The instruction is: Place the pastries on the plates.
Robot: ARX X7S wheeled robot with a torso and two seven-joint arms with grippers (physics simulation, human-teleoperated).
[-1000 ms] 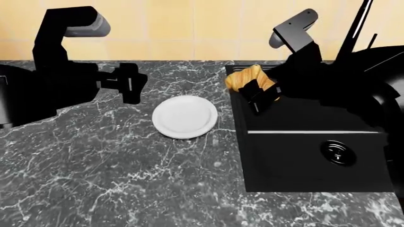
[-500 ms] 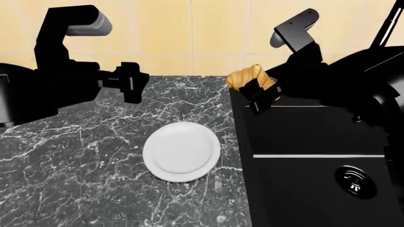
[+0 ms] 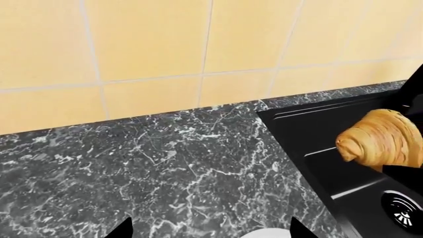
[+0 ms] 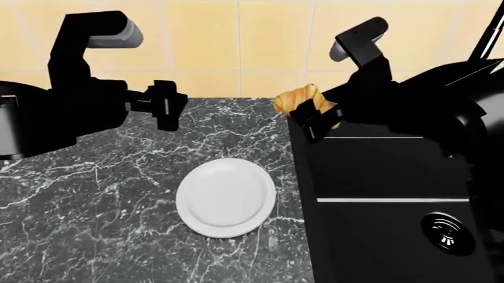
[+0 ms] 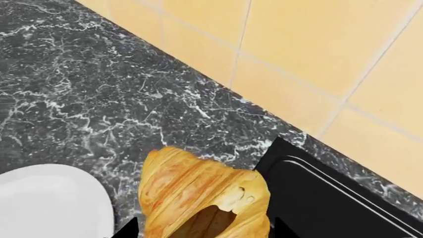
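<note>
Left wrist view: the croissant point(image 3: 382, 144) hung in the air above the near edge of the sink point(image 3: 317, 148), with marble counter point(image 3: 145, 163) and tiled wall point(image 3: 145, 44) beyond; a sliver of the white plate point(image 3: 266, 233) showed between the left gripper's own tips, which stood apart with nothing between them. Head view: the left gripper point(image 4: 164, 106) was spread and empty, raised above the counter well apart from the sink; the right gripper point(image 4: 317, 121) was clamped on the croissant point(image 4: 300, 101), carried over the sink's point(image 4: 378, 171) rim on the plate side; the plate point(image 4: 226, 197) lay bare on the counter just beside the sink. No donut and no wooden plate were in any view. Right wrist view: the croissant point(image 5: 201, 196) sat between the gripper's tips, over the counter by the sink corner point(image 5: 317, 198), the plate point(image 5: 49, 203) close alongside. Judgement: step in hand was carrying the croissant to the white plate; the next move calls for shifting away from the sink until centred over the plate, lowering, then opening.
</note>
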